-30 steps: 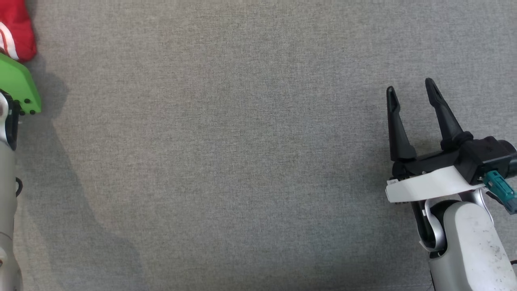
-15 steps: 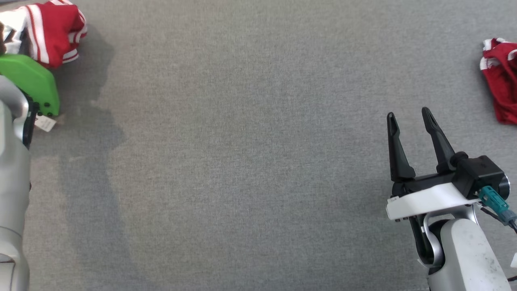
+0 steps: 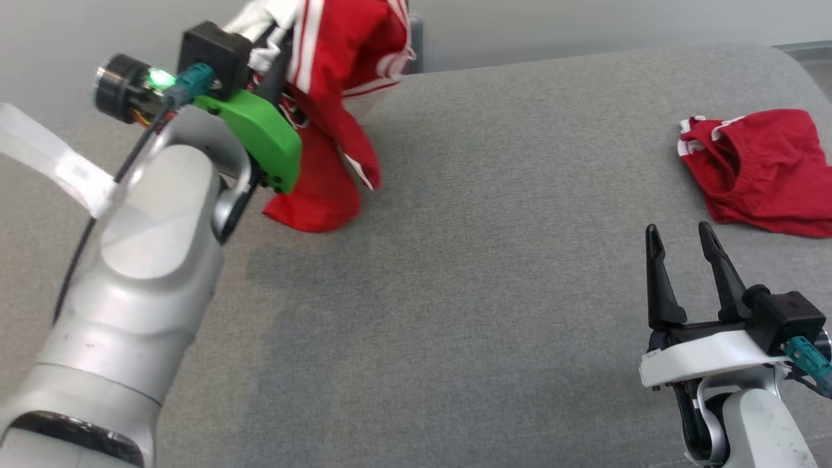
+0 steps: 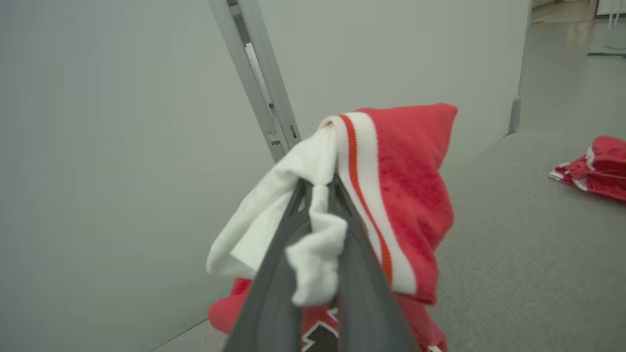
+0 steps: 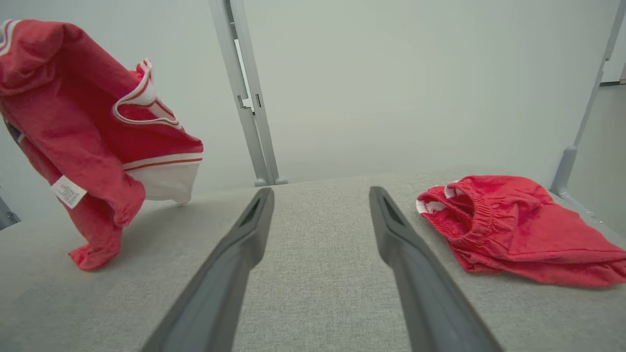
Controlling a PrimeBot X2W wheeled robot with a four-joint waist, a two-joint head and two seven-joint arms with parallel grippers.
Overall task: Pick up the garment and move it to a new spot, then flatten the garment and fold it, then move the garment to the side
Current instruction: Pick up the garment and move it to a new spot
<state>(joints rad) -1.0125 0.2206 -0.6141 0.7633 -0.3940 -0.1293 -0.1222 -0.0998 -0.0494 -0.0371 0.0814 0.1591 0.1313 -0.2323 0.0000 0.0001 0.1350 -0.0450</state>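
HIDDEN: your left pincer (image 4: 320, 183) tips buried in cloth | GRIP: clamped on red-and-white shirt (image 3: 331, 130), lower end touching worktop (image 3: 487, 312) | RIGHT: your right pincer (image 3: 679, 237) open, empty, near red shorts (image 3: 760, 172)

My forearms (image 3: 143, 273) are silver; left bracket (image 3: 260, 133) green, right bracket (image 3: 705, 354) white; teal plugs (image 3: 806, 356), long dark fingers (image 3: 658, 286).

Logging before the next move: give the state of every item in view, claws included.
red-and-white garment, hanging bunched, lower end at the grey surface.
left claw, shut on the red-and-white garment.
right claw, open, empty.
red shorts, lying folded on the grey surface.
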